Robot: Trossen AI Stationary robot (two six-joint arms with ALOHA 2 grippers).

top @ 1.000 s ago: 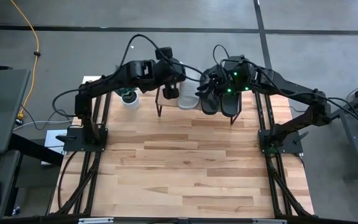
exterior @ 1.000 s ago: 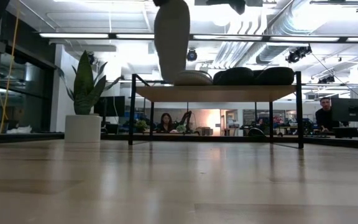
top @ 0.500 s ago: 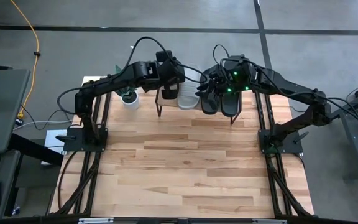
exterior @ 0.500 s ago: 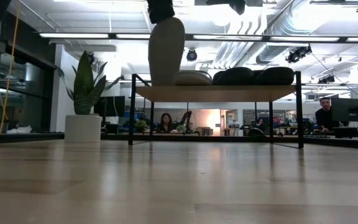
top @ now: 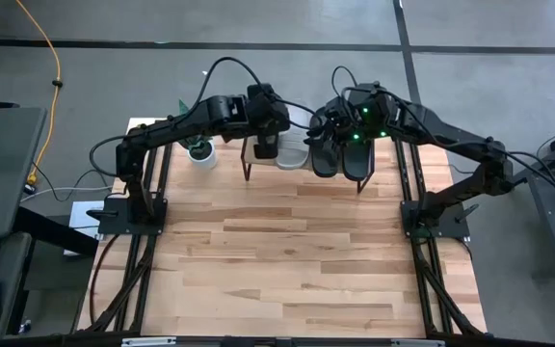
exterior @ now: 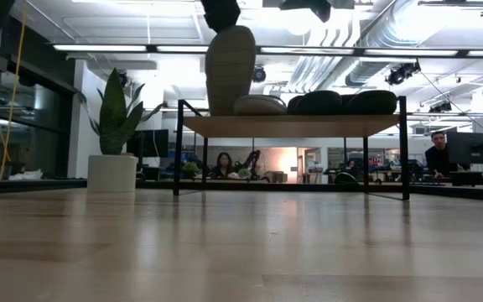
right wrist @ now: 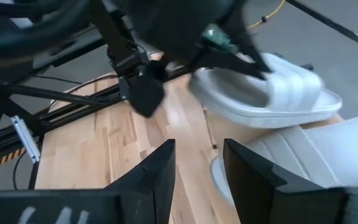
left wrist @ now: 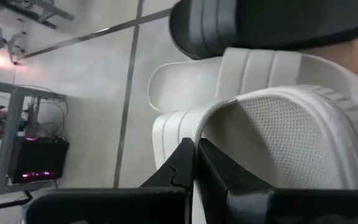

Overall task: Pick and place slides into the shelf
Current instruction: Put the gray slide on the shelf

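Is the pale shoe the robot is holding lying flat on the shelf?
No, the left tool holds the pale slide standing on end at the shelf's left end.

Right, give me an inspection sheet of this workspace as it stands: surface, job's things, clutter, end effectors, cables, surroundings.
Surface: light wooden plank tabletop, its near part bare.
Job's things: low shelf with wooden top and thin black legs at the far edge; two black slide sandals and one pale grey-green sandal lie on it; a second pale grey-green sandal is held upright over its left end.
Clutter: potted plant in a white pot left of the shelf.
End effectors: left end effector shut on the upright sandal's strap; right end effector open, above the shelf.
Cables: black cables loop over both arms; yellow cable on the floor.
Surroundings: office, people seated behind.
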